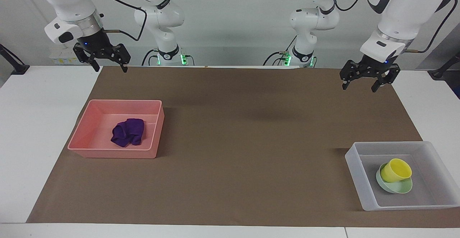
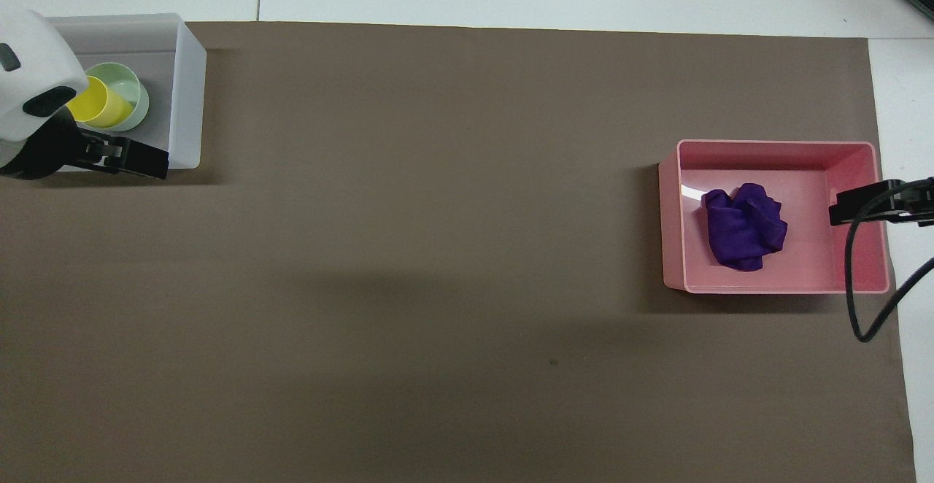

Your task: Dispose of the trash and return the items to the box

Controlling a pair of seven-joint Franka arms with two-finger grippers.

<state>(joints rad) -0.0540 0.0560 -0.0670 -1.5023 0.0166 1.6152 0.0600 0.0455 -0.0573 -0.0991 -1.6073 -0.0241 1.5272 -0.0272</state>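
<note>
The counter (image 1: 43, 130) is white, and a big flat brown paper mat (image 1: 230, 130) covers most of it.

At the right arm's end sits a pink plastic bin (image 1: 90, 142). It is a rectangle with smooth, shiny walls. Inside it lies the purple cloth (image 1: 128, 132), soft and all scrunched into a lumpy ball with folds.

At the left arm's end sits the box (image 1: 354, 168). It is a see-through, milky white plastic box with low, straight walls. In it is the green bowl (image 1: 397, 188), round, shallow and smooth. The yellow cup (image 1: 395, 170) rests in the bowl, tipped over on its side. The cup is round plastic too, and not as wide as the bowl.

The left claw (image 1: 369, 80) hangs in the air over the edge of the brown mat at its own end of the counter. Its two black fingers are spread apart and hold nothing.

The right claw (image 1: 101, 59) hangs in the air over the edge of the mat at its end. Its fingers are spread apart too, and it holds nothing.
</note>
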